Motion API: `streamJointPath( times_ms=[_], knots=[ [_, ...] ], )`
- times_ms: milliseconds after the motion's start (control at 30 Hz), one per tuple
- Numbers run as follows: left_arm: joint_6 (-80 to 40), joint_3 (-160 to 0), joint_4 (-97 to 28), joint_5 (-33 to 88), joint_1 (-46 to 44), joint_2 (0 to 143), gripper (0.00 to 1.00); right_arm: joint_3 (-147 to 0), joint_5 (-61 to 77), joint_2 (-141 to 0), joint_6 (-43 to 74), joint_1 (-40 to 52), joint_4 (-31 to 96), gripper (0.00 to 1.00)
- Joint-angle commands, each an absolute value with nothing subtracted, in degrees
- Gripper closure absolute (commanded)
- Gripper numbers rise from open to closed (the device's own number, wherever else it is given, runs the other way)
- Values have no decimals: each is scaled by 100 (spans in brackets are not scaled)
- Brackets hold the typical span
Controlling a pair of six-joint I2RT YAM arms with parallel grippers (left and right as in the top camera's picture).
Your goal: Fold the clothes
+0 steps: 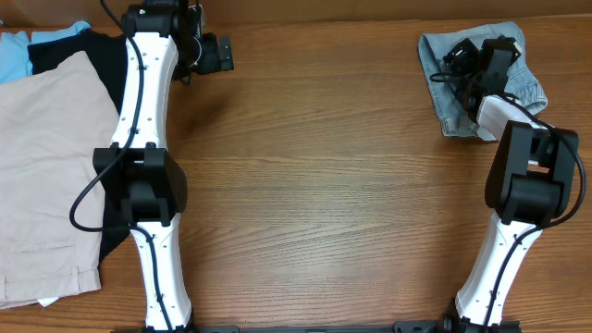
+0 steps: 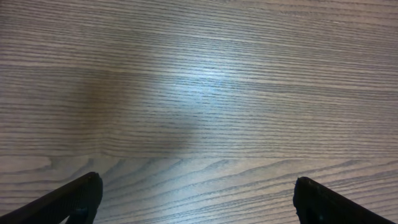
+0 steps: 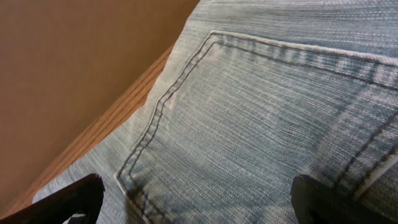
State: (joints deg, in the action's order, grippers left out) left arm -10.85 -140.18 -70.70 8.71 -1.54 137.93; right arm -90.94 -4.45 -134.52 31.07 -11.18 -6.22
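From overhead, my right fingers (image 1: 479,57) hang spread over the denim shorts (image 1: 529,91), which lie at the desk's (image 1: 324,185) far right corner. My left fingers (image 1: 222,54), released too, sit well apart, near the black garment (image 1: 102,60). Left wrist: bare desk between the tips. Right wrist: a stitched pocket fills the gap, nothing grasped.

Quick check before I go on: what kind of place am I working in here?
Probably a robot test bench for laundry folding, not a home: a wood-grain table, a left arm and right arm based at its near edge, denim shorts and beige shorts laid out.
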Motion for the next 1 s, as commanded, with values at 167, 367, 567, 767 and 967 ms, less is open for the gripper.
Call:
streamJointPath(
  times_ms=[167,367,567,767,967],
  knots=[
    [-1203,-14000,-7046,871,-196,13834,0,-8978,-423,-11010,2226,-1135,751,0],
    [-1201,-14000,-7048,836,-187,13834,0,-8978,329,-8906,1669,-941,2582,0],
    [-1201,-14000,-7048,838,-187,13834,0,-8976,827,-7181,1496,-797,4023,0],
    [-1203,-14000,-7046,838,-193,13834,0,-8976,825,-6160,1496,-799,4379,0],
    [-1201,-14000,-7048,838,-191,13834,0,-8976,716,-5734,1490,-799,4617,0]
  ],
)
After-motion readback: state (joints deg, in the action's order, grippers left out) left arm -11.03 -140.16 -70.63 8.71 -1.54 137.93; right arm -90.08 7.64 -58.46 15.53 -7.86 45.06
